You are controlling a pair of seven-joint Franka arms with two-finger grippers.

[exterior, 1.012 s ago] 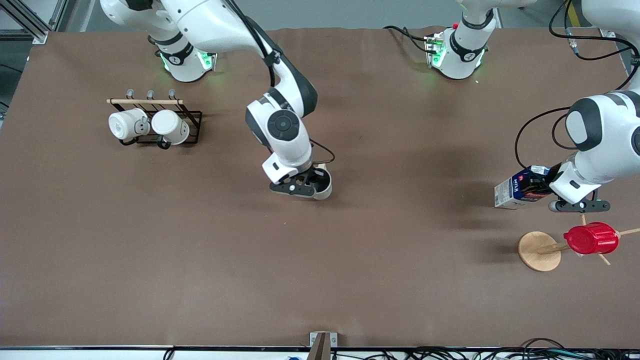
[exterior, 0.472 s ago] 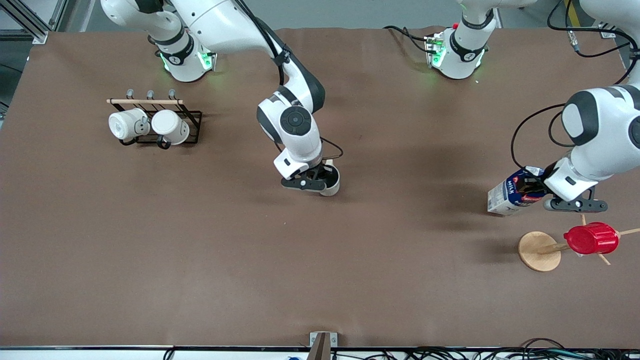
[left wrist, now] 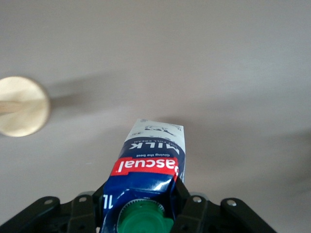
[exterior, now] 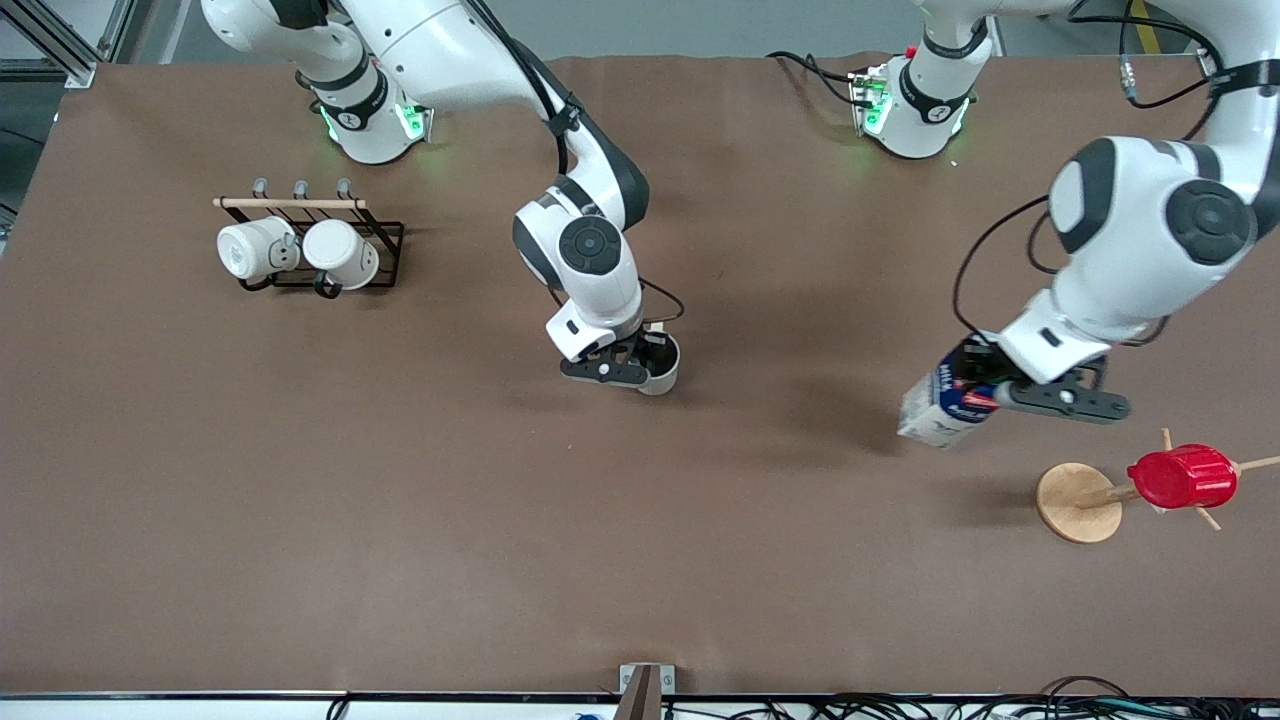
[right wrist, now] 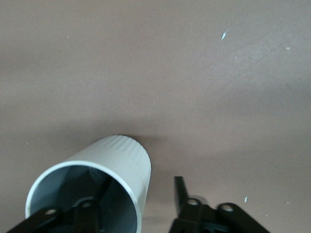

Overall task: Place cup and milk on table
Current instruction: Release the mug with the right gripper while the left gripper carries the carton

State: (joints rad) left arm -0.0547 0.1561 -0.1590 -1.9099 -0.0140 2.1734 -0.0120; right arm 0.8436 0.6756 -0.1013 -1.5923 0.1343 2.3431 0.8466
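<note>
I am working in a robot lab, not a home. Two arm bases (exterior: pixel 365 120) are bolted onto a big table (exterior: pixel 300 500) under a plain brown cover, green status lights glowing at each. An aluminium frame (exterior: pixel 50 40) stands just off the table corner nearest the mug rack (exterior: pixel 305 245), with bare grey floor around it. Loose black cables (exterior: pixel 1000 708) trail along the table edge nearest the front camera.

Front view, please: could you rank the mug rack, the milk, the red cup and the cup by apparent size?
1. mug rack, clearly largest.
2. red cup and milk: too alike to rank; the left gripper hides some carton.
3. cup, mostly hidden by the right gripper.
</note>
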